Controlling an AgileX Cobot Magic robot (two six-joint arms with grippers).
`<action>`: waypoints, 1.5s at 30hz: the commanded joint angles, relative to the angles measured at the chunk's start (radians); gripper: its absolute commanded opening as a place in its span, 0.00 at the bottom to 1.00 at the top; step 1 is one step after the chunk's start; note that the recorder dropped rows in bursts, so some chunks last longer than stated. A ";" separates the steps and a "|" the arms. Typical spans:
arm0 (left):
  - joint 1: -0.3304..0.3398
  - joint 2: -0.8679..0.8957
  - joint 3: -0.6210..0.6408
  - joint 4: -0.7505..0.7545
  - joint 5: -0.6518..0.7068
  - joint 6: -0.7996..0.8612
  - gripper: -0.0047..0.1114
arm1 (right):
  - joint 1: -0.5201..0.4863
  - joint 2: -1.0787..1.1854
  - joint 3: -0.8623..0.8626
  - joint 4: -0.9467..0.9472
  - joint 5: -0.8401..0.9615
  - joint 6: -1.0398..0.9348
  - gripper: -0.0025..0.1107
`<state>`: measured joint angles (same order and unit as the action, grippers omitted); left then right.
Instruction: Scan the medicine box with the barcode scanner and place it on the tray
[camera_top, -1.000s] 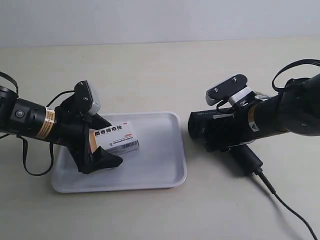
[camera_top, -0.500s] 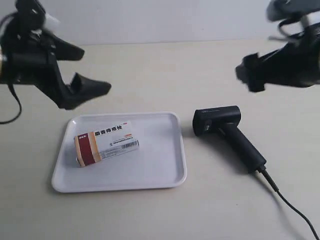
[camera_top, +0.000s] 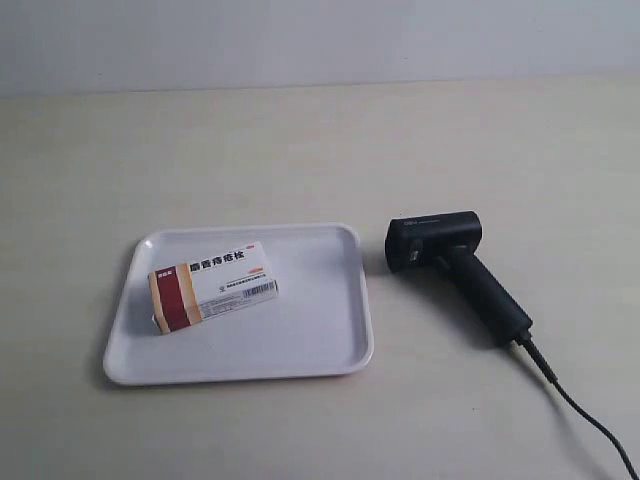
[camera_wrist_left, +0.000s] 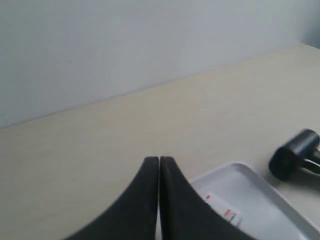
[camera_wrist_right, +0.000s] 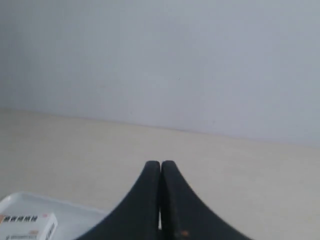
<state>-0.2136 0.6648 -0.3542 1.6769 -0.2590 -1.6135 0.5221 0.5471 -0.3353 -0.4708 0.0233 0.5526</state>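
The medicine box lies flat in the left half of the white tray, its dark red and tan band toward the tray's left side. To the right of the tray the black barcode scanner rests on the table, cable trailing off to the lower right. Neither arm shows in the exterior view. My left gripper is shut and empty, high above the table, with the tray, part of the box and the scanner head below it. My right gripper is also shut and empty; box and tray corner show beneath.
A pale beige tabletop runs back to a plain light wall. The scanner's cable runs across the table toward the lower right corner of the exterior view.
Both arms rose and left the exterior view. A second ago one gripper was at the box on the tray and the other at the scanner; both things now lie free.
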 joint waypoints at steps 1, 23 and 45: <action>0.005 -0.212 0.165 -0.106 0.188 -0.021 0.06 | 0.002 -0.024 0.143 0.002 -0.091 -0.012 0.03; 0.005 -0.507 0.354 -0.068 0.177 -0.012 0.06 | 0.002 -0.024 0.226 0.050 -0.078 0.026 0.03; 0.007 -0.665 0.354 -1.111 0.495 1.151 0.06 | 0.002 -0.024 0.226 0.048 -0.078 0.026 0.03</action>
<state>-0.2092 0.0110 0.0000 0.6567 0.2155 -0.5866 0.5221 0.5278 -0.1128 -0.4204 -0.0449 0.5797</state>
